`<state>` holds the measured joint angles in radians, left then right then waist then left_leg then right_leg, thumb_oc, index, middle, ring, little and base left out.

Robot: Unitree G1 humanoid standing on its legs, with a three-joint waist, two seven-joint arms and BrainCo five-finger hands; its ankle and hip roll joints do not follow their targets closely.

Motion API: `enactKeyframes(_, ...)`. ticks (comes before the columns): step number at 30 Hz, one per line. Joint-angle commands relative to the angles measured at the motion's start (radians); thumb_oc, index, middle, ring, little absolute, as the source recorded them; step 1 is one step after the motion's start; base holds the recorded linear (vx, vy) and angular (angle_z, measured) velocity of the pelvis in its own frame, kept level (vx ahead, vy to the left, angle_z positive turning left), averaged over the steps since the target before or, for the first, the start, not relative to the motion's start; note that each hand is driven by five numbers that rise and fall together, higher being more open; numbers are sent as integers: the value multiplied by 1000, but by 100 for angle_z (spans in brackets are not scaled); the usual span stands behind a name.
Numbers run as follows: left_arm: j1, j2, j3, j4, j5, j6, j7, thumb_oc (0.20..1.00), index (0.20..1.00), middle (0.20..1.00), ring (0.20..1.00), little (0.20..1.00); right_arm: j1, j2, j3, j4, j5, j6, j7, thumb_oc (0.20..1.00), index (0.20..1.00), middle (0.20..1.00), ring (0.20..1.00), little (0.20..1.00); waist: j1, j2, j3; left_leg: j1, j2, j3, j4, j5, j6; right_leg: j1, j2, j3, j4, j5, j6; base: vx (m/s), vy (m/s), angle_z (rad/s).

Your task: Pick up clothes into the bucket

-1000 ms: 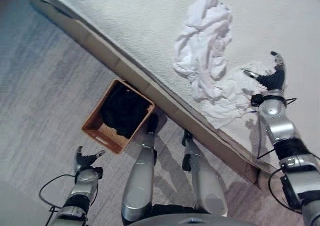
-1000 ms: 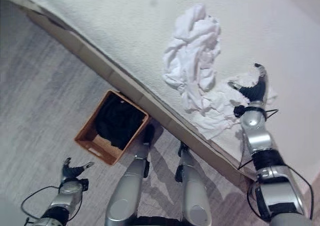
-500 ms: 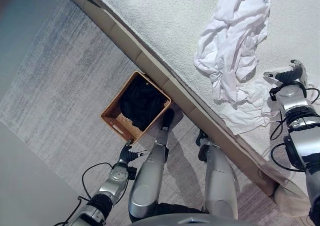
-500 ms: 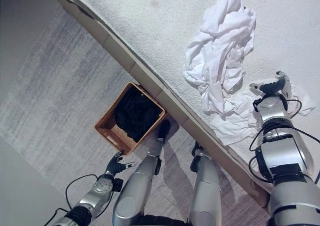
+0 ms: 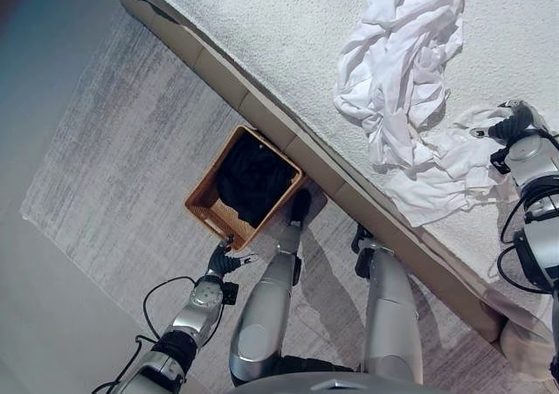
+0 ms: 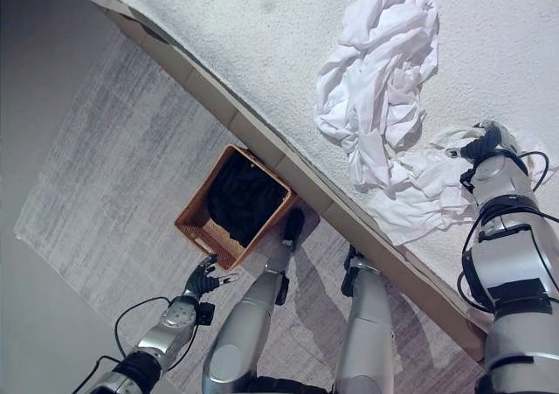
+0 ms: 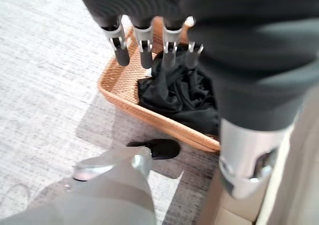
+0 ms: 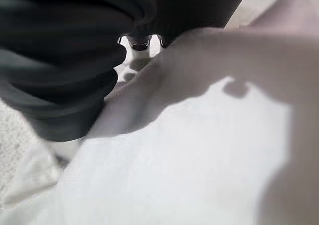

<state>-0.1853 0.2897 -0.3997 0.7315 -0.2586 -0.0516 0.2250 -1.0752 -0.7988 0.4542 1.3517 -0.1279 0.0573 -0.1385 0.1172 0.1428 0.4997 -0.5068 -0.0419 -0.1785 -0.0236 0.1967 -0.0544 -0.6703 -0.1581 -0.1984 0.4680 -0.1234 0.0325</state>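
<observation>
Basket (image 5: 203,209) on floor holds dark garment (image 5: 253,177). White clothes (image 5: 406,71) on bed (image 5: 288,36), not yet lifted. Right hand (image 5: 515,123) in cloth, fingers hidden, cannot tell. Left hand (image 7: 149,40) near basket, fingers straight, empty.

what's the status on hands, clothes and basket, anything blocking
Left robot hand open, above woven brown basket holding black garment. Right robot hand on crumpled white clothes, fingers unclear. No obstruction seen.

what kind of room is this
Most likely a bedroom: white clothes lie crumpled on a bed with a pale textured cover, and a woven basket holding dark clothes stands on grey carpet beside it.
</observation>
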Motion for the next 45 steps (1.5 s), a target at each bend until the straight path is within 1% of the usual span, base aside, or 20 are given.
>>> enactKeyframes(1,-52,-8,3,54,-8,-7,-5,1000,1000,1000,1000,1000,72,-13,71,61,16,51,37,200,200,200,200,200,-30,-27,20,38,-19,12,9,-30,29,102,49,54,-204,142,32,-19,-14,-6)
enactKeyframes(8,-66,-2,2,48,-9,-9,5,1000,1000,1000,1000,1000,4,-28,87,-32,72,29,-22,200,200,200,200,200,-48,-59,20,53,-23,15,15,-31,25,145,55,63,-240,160,30,-13,-4,-3)
enactKeyframes(13,-49,18,45,28,-13,-21,31,1000,1000,1000,1000,1000,-25,-91,95,-219,88,8,-94,200,200,200,200,200,-58,-85,20,107,-23,19,13,-37,22,211,55,65,-255,163,33,-10,10,-3)
enactKeyframes(16,-28,37,73,-10,-13,-32,45,1000,1000,1000,1000,1000,-13,-137,59,-347,91,0,-145,200,200,200,200,200,-66,-100,6,147,-23,20,9,-46,20,257,52,62,-264,161,36,9,13,-1)
enactKeyframes(17,-18,48,84,-27,-15,-35,50,1000,1000,1000,1000,1000,-3,-156,41,-398,88,4,-162,200,200,200,200,200,-68,-103,-7,155,-24,20,7,-46,21,273,52,60,-276,166,37,58,47,-2)
enactKeyframes(18,-2,67,113,-95,-27,-48,62,1000,1000,1000,1000,1000,37,-183,-27,-508,108,-4,-212,200,200,200,200,200,-74,-109,-25,182,-24,22,5,-56,22,302,49,59,-285,163,40,31,47,-2)
enactKeyframes(20,-2,69,111,-96,-27,-47,62,1000,1000,1000,1000,1000,42,-184,-33,-511,107,-3,-213,200,200,200,200,200,-73,-109,-27,178,-24,21,4,-52,22,301,50,58,-290,169,41,13,21,-2)
enactKeyframes(21,15,86,141,-160,-35,-57,70,1000,1000,1000,1000,1000,99,-195,-106,-611,84,1,-254,200,200,200,200,200,-77,-113,-48,207,-25,25,3,-63,24,332,47,59,-302,169,44,63,45,-2)
enactKeyframes(23,29,107,169,-254,-40,-71,79,1000,1000,1000,1000,1000,170,-204,-202,-712,53,1,-307,200,200,200,200,200,-82,-117,-74,234,-26,29,-2,-72,28,362,48,59,-318,169,48,74,49,-1)
enactKeyframes(25,34,121,189,-310,-34,-78,81,1000,1000,1000,1000,1000,225,-197,-269,-792,21,-2,-337,200,200,200,200,200,-89,-121,-102,258,-25,37,-6,-81,30,386,48,61,-334,171,51,70,46,-4)
enactKeyframes(26,40,143,202,-394,-20,-85,75,1000,1000,1000,1000,1000,277,-171,-336,-860,1,-9,-367,200,200,200,200,200,-94,-125,-129,283,-24,47,-10,-92,33,410,50,63,-348,172,54,57,42,-8)
enactKeyframes(28,42,162,206,-448,-19,-89,62,1000,1000,1000,1000,1000,312,-155,-365,-909,-9,-14,-372,200,200,200,200,200,-95,-129,-144,304,-21,55,-13,-104,34,429,52,69,-355,166,55,62,26,-14)
enactKeyframes(30,42,188,212,-517,-27,-96,39,1000,1000,1000,1000,1000,352,-121,-395,-976,-7,-33,-365,200,200,200,200,200,-102,-139,-177,321,-20,69,-18,-108,37,447,56,74,-375,176,59,69,24,-21)
enactKeyframes(33,40,219,208,-619,-63,-100,-16,1000,1000,1000,1000,1000,411,-74,-401,-1066,-2,-61,-316,200,200,200,200,200,-109,-157,-229,367,-16,89,-29,-124,39,491,65,87,-405,180,63,108,15,-21)
enactKeyframes(35,26,242,199,-672,-73,-102,-48,1000,1000,1000,1000,1000,436,-55,-382,-1116,18,-86,-262,200,200,200,200,200,-116,-166,-267,392,-11,102,-33,-134,39,514,70,96,-420,182,65,122,16,-18)
enactKeyframes(36,2,260,183,-720,-80,-98,-73,1000,1000,1000,1000,1000,452,-35,-356,-1160,61,-104,-207,200,200,200,200,200,-123,-175,-301,417,-4,116,-41,-141,38,536,75,105,-436,185,67,100,8,-21)
enactKeyframes(37,4,261,183,-721,-81,-97,-74,1000,1000,1000,1000,1000,454,-35,-357,-1162,61,-103,-206,200,200,200,200,200,-121,-176,-301,420,-4,118,-42,-142,38,538,76,107,-438,186,67,102,4,-28)
enactKeyframes(42,-75,261,105,-749,-98,-64,-125,1000,1000,1000,1000,1000,465,-7,-278,-1242,186,-113,-65,200,200,200,200,200,-135,-196,-374,474,8,144,-55,-157,36,593,83,120,-471,191,71,81,-2,-17)
enactKeyframes(44,-98,259,83,-738,-95,-57,-136,1000,1000,1000,1000,1000,464,-8,-264,-1258,209,-114,-45,200,200,200,200,200,-137,-196,-385,485,9,147,-57,-161,37,604,85,124,-477,191,71,65,4,-9)
enactKeyframes(45,-147,261,38,-723,-63,-38,-155,1000,1000,1000,1000,1000,457,-1,-237,-1295,253,-115,1,200,200,200,200,200,-142,-200,-407,503,12,156,-59,-168,37,623,85,129,-483,191,72,59,5,-5)
